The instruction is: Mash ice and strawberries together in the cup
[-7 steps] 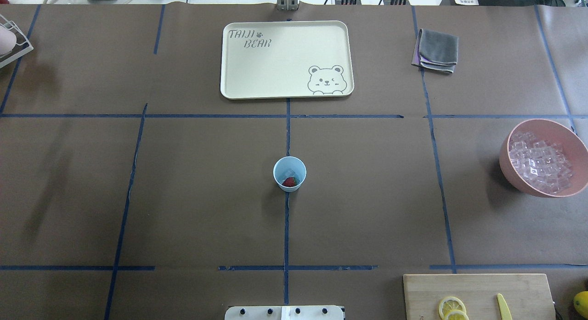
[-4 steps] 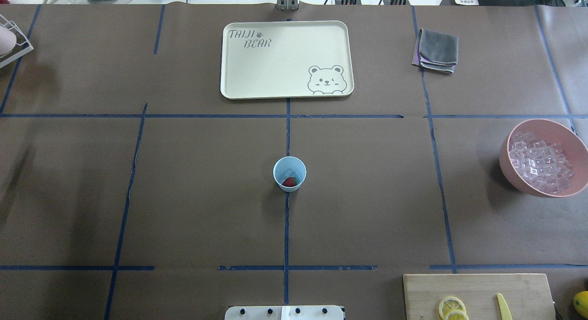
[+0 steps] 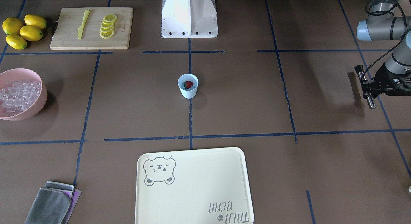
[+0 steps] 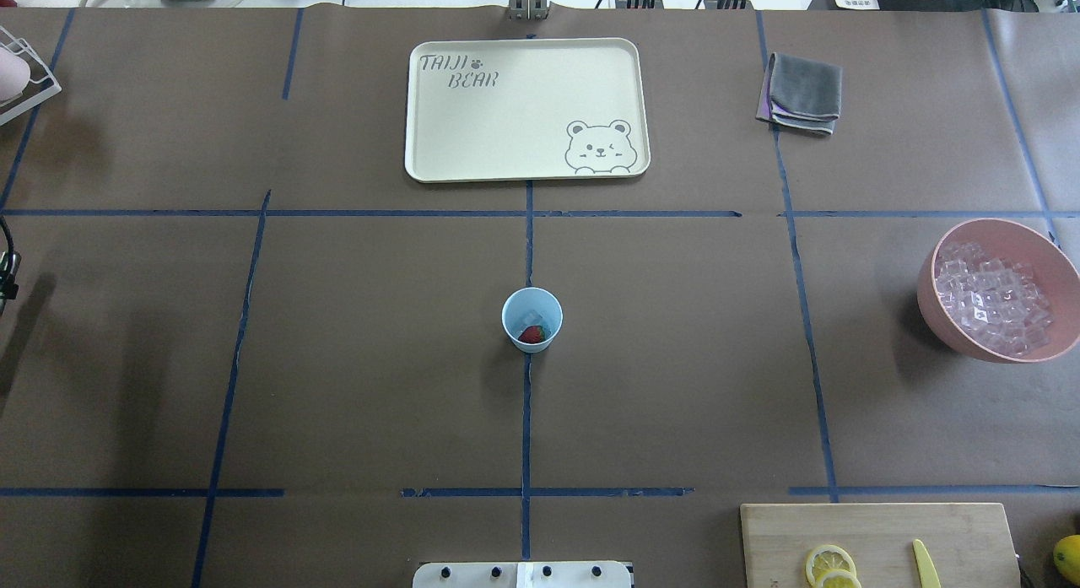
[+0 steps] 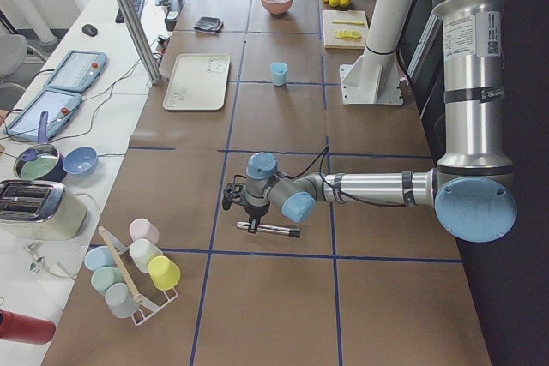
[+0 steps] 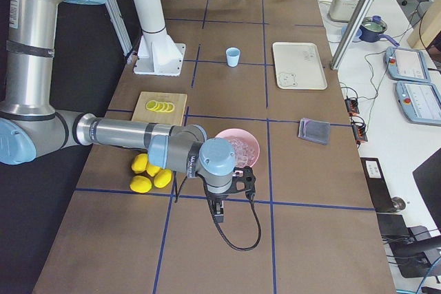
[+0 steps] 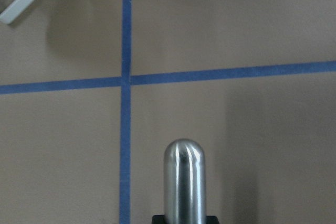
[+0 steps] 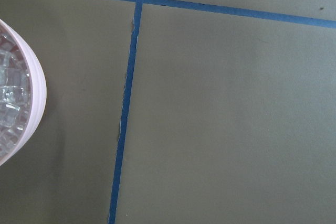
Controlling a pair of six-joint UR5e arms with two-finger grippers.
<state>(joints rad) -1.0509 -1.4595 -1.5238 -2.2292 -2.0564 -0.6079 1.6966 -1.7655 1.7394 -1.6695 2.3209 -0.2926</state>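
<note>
Muddler in hand, mashing not yet begun

The left tool (image 3: pixel 369 89) pinches a steel muddler (image 3: pixel 371 102) far from the central blue cup (image 4: pixel 531 319), where strawberry (image 4: pixel 531 335) and ice (image 4: pixel 531 318) lie whole; right tool's state I cannot tell.

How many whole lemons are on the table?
4 whole lemons, bunched together on the table just beside the wooden cutting board, on its side away from the robot base. They show again in the exterior right view, with none hidden there.
</note>
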